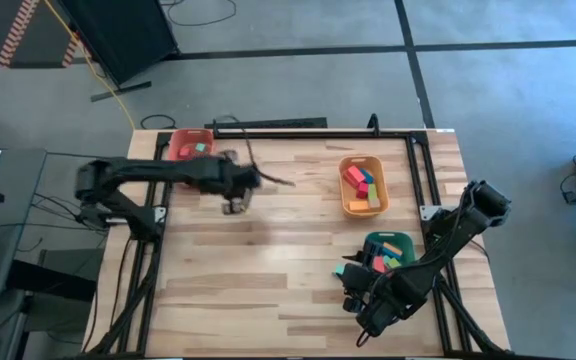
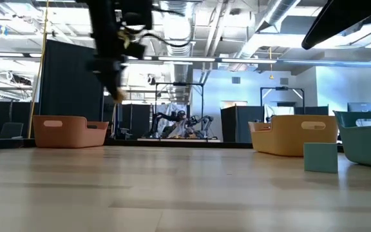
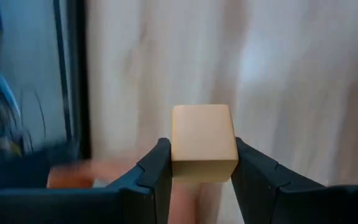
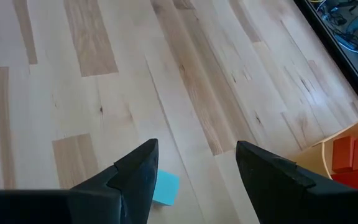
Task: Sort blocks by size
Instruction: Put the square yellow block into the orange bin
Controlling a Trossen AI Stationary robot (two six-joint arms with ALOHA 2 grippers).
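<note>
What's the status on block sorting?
Left gripper shut on tan block, near red tray. Right gripper open above teal block. Path clear.

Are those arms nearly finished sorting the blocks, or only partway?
Nearly, it seems. Done: blocks lie in the red tray, orange tray and green tray. In hand: the left pincer grips a pale cube above the table, near the red tray. Left: a teal block lies loose on the table, under the open right pincer.

left hand (image 3: 204, 180) clamped and raised, right hand (image 4: 194, 171) spread, raised too
</note>
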